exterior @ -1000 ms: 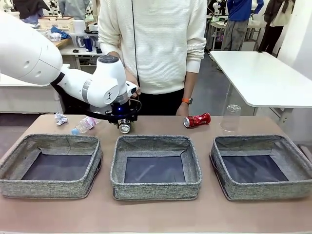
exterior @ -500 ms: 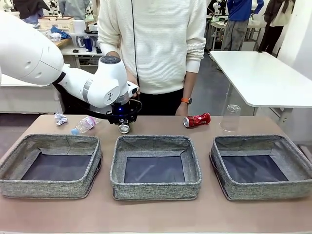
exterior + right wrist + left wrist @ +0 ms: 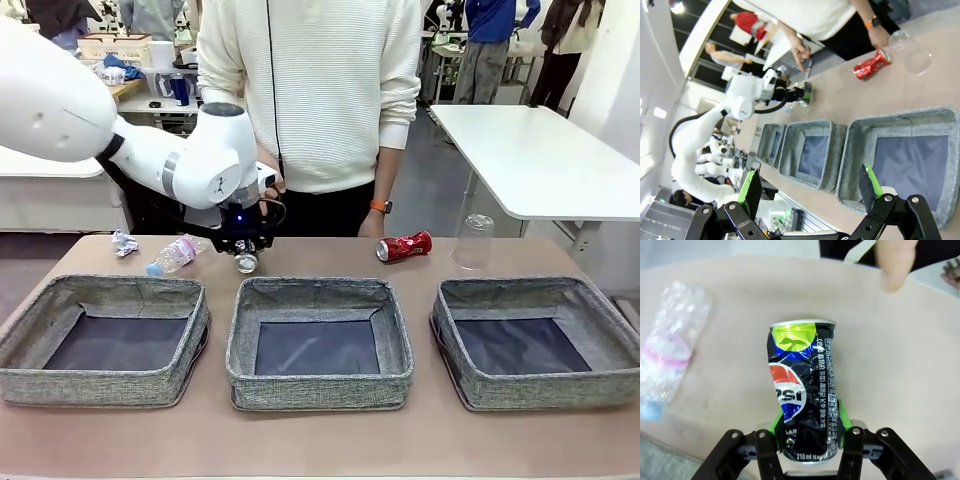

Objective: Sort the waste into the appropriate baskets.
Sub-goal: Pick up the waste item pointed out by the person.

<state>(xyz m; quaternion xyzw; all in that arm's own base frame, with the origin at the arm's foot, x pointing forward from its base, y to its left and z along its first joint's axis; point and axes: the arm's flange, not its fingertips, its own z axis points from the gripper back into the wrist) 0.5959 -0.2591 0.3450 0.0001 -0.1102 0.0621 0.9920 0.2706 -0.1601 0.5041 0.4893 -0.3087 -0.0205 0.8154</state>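
Table (image 3: pixel 320 445): tan top, with the three baskets in a row along the near side
Person (image 3: pixel 320 90): stands at the far edge in a white sweater, one hand (image 3: pixel 374 226) hanging just behind the crushed red can
Left arm (image 3: pixel 150 165): reaches in from the left to the far side of the table
Baskets: left (image 3: pixel 100 385), middle (image 3: pixel 320 385) and right (image 3: pixel 540 385), grey fabric, dark bottoms bare
Right gripper (image 3: pixel 810 180): raised on the near side, off to the side of the right basket, fingers spread wide with nothing between them
Left gripper (image 3: pixel 809 420): green pads pinching the Pepsi can near its base
Clear cup (image 3: pixel 473 242): stands behind the right basket
Bottle (image 3: pixel 175 254): lies on its side behind the left basket
Pepsi can (image 3: pixel 802 385): dented, in the left gripper behind the middle basket's far left corner; contact with the table cannot be told
Crushed red can (image 3: pixel 404 246): lies between the middle and right baskets, farther back
Paper ball (image 3: pixel 124 243): just left of the bottle
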